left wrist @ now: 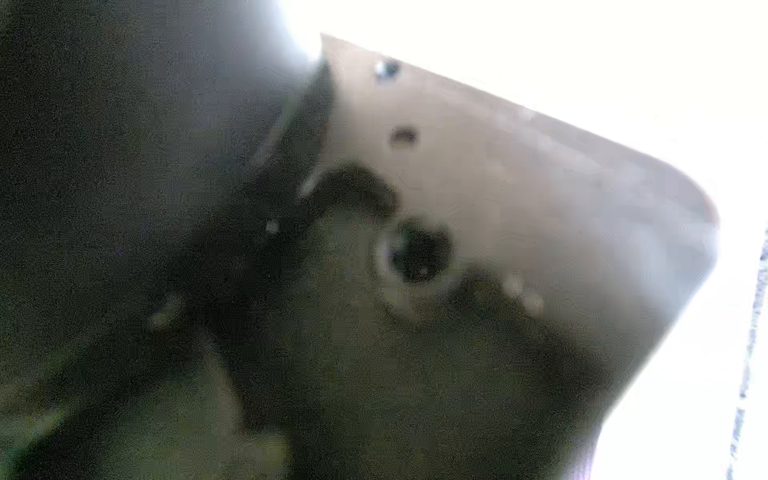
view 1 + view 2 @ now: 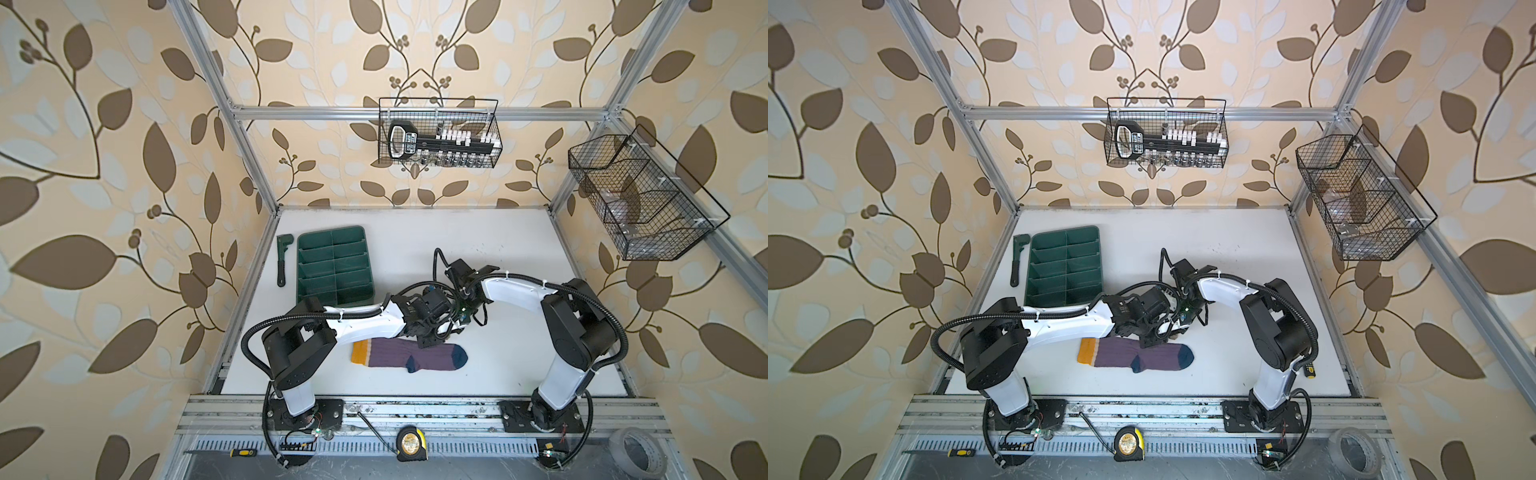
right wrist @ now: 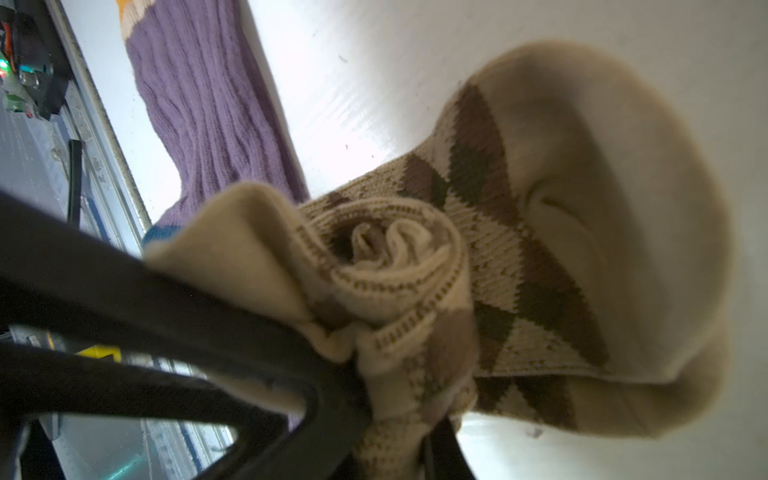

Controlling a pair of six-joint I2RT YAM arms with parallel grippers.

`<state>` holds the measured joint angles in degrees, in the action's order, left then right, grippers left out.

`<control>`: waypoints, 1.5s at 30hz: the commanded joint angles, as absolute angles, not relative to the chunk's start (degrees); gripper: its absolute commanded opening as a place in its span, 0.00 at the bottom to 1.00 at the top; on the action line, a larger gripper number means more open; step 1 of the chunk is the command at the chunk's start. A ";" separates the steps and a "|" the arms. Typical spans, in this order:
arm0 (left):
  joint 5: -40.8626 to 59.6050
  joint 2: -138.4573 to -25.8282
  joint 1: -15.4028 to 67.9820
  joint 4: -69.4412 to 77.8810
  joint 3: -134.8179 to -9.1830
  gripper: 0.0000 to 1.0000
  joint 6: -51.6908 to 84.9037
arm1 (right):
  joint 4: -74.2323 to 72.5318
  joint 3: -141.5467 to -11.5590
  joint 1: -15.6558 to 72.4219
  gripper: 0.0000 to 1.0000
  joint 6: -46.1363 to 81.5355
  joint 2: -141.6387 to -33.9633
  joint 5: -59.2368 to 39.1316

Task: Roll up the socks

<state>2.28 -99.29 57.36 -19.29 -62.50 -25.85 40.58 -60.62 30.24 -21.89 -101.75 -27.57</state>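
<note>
Beige argyle sock (image 3: 540,232): mid-table, just beyond the purple sock (image 2: 399,353), and hidden under the two wrists in both top views. In the right wrist view it is part-rolled, with a tight coil at one end and the rest loose.

Right gripper (image 3: 395,424): fingers clamped on the fabric at the coil's edge.

Purple sock: flat on the white table (image 2: 415,232) near the front edge, yellow cuff to the left, navy toe to the right.

Left gripper (image 2: 436,328): crowded against the right wrist. The left wrist view is a blur of arm shell, so I cannot tell whether its fingers are spread or closed.

Containers:
- Green divider tray (image 2: 318,257), rear left of the table, has rows of compartments. A green wrench (image 2: 282,259) lies outside it, just beside its left wall.
- Wire basket (image 2: 457,112) on the back rail holds a black socket rack (image 2: 440,143) with a handle and rows of white and metal pieces.
- Second wire basket (image 2: 656,245) on the right rail has three compartments. The clear items inside are too faint to identify.
</note>
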 commanded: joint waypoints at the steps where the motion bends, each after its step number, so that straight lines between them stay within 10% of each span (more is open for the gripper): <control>1: -9.33 -101.81 54.47 -24.93 -60.12 0.54 -15.03 | 41.27 -59.55 31.34 0.14 -21.63 -98.88 -26.18; 8: -14.35 -85.97 54.67 -22.24 -54.43 0.75 -17.97 | 45.81 -62.22 30.40 0.13 -23.13 -101.63 -31.09; 17: -15.65 -76.29 55.89 -24.54 -52.78 0.77 -24.37 | 53.92 -70.03 29.56 0.12 -27.36 -110.37 -33.13; 45: -20.28 -96.77 63.54 0.02 -47.07 0.81 -28.43 | 53.73 -71.72 31.10 0.12 -30.15 -113.12 -37.26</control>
<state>-18.96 -93.56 63.77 -4.21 -48.34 -28.53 52.34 -71.26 29.56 -29.95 -111.57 -34.52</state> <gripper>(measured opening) 0.812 0.127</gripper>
